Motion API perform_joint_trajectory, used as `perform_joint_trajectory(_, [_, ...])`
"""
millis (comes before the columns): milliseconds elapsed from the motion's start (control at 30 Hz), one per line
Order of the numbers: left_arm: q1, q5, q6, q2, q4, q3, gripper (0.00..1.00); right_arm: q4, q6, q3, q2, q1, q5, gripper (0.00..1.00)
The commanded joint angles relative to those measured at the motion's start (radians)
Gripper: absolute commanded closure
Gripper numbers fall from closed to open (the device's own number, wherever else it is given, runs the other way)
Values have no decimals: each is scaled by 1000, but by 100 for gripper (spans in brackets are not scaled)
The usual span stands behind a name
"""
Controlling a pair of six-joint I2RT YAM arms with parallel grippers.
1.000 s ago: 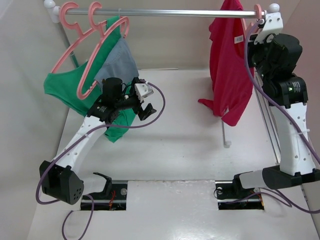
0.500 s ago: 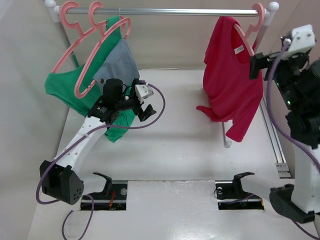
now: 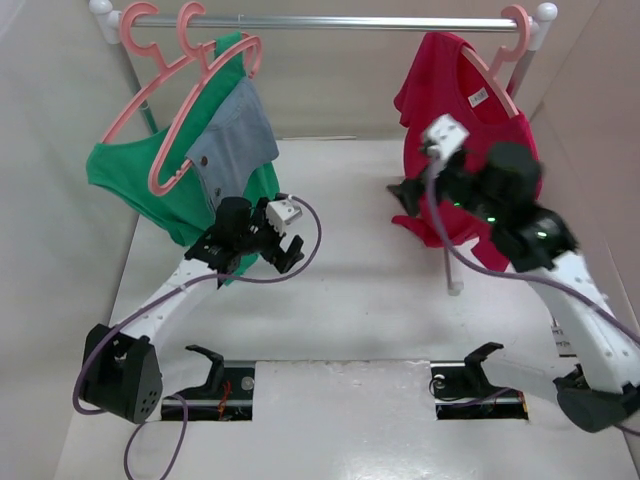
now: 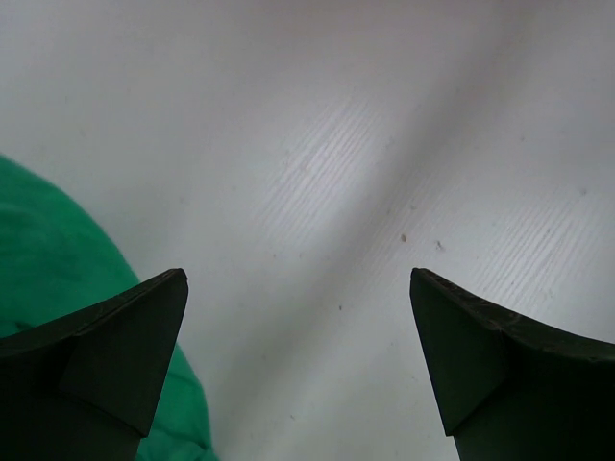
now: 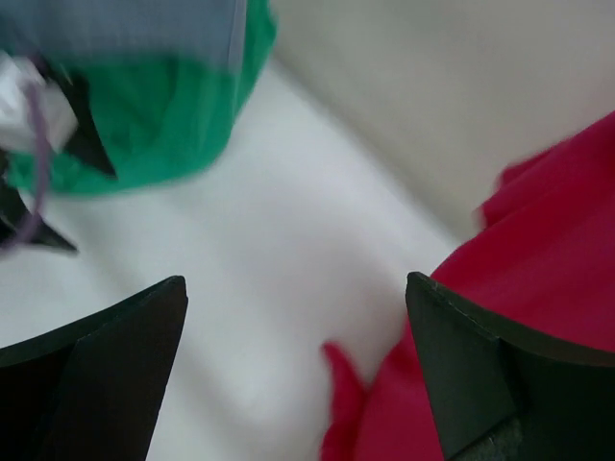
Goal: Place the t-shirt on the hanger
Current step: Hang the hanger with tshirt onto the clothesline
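T-shirt (image 3: pixel 440 90) hangs neck-up, long axis vertical, on hanger (image 3: pixel 516 13); left pincer (image 3: pixel 287 250), right pincer (image 3: pixel 405 192) agape.

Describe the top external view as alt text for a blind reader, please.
A red t-shirt hangs on a pink hanger from the rail, the right gripper open beside it. The left gripper is open above the table, near a green garment and a grey garment.

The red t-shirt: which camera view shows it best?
Top external: nearly the whole t-shirt shows, hanging on the pink hanger. Right wrist shows only a blurred red part; left wrist shows none.
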Motion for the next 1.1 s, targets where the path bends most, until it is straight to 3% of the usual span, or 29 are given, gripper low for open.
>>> perform_joint_trajectory(0, [-2, -115, -77, -81, 63, -63, 0, 79, 71, -215, 16, 45, 136, 0])
perform_joint_trajectory(167, [-2, -189, -114, -159, 95, -204, 0, 215, 226, -487, -30, 3, 293, 0])
perform_joint_trajectory(333, [-2, -250, -157, -260, 144, -291, 0, 254, 313, -651, -21, -66, 307, 0])
perform_joint_trajectory(700, [-2, -417, -205, -291, 304, -397, 0, 228, 364, -696, 87, -71, 338, 0])
perform_joint_trajectory(1067, [-2, -393, -214, -291, 378, -445, 0, 219, 386, -725, 47, -49, 350, 0])
